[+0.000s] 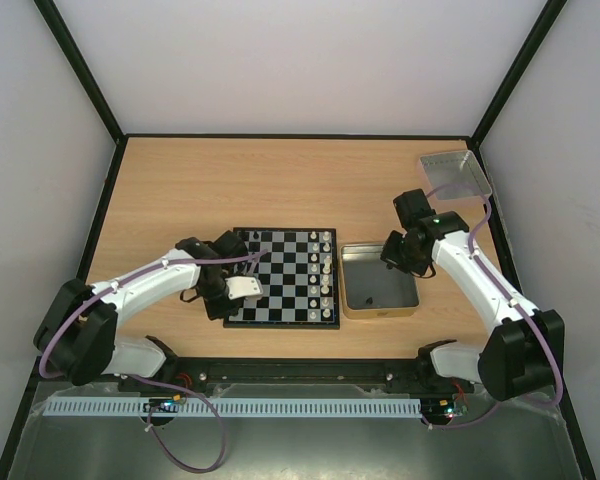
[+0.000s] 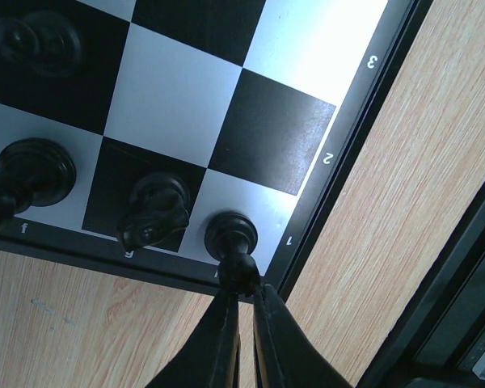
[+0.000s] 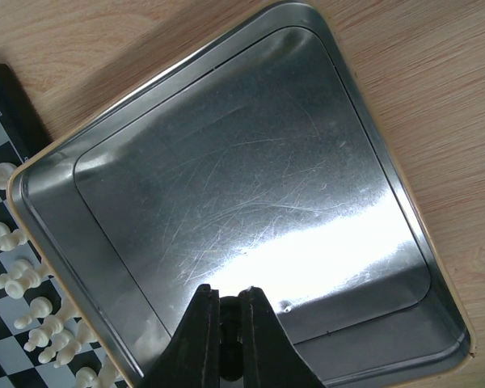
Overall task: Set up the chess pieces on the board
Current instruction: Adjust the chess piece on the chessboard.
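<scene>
The board [image 1: 280, 300] lies mid-table, with white chess pieces [image 1: 326, 270] down its right column and black ones [image 1: 252, 238] on its left. My left gripper [image 1: 244, 291] [image 2: 246, 283] is shut on the head of a black piece [image 2: 231, 234] whose base stands on the board's [image 2: 186, 89] light corner square. A black knight [image 2: 152, 212] and another black piece [image 2: 31, 168] stand beside it in the same row. My right gripper [image 1: 393, 262] [image 3: 229, 293] hangs over the tin, shut and empty. White pieces [image 3: 14, 281] show at the left edge.
A gold-rimmed square tin [image 1: 352, 312] [image 3: 250, 162] sits right of the board, touching it, its metal floor bare in the wrist view. A clear grey tray [image 1: 455, 175] rests at the back right corner. Bare wood surrounds the board.
</scene>
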Available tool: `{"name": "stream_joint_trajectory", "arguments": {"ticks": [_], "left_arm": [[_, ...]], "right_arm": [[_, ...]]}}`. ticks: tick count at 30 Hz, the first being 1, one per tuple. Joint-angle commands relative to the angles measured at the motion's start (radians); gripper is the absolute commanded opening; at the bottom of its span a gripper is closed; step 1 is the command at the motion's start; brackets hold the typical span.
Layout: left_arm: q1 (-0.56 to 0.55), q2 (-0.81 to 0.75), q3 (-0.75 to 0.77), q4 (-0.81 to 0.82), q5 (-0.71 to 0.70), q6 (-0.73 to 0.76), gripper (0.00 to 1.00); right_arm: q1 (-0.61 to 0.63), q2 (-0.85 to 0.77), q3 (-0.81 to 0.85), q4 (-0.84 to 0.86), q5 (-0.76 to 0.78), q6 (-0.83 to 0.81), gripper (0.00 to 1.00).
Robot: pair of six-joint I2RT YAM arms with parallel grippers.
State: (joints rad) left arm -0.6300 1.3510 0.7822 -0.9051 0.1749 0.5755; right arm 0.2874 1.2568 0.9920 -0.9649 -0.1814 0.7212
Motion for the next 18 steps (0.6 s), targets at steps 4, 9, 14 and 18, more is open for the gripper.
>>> {"name": "stream_joint_trajectory", "arguments": {"ticks": [4,9,14,18], "left_arm": [[-0.007,0.012,-0.008,-0.002,-0.008,-0.011,0.08],[-0.014,0.008,-0.009,0.0,-0.006,-0.011,0.08],[-0.031,0.007,-0.009,-0.001,-0.008,-0.013,0.08],[-0.031,0.0,-0.011,0.001,-0.017,-0.017,0.08]], "right_arm": [[0.001,-0.019,-0.001,-0.034,0.005,-0.009,0.02],[0.002,-0.014,0.01,-0.035,0.003,-0.014,0.02],[0.009,0.002,0.02,-0.041,0.027,-0.025,0.02],[0.04,0.018,0.052,-0.055,0.065,-0.022,0.02]]}}
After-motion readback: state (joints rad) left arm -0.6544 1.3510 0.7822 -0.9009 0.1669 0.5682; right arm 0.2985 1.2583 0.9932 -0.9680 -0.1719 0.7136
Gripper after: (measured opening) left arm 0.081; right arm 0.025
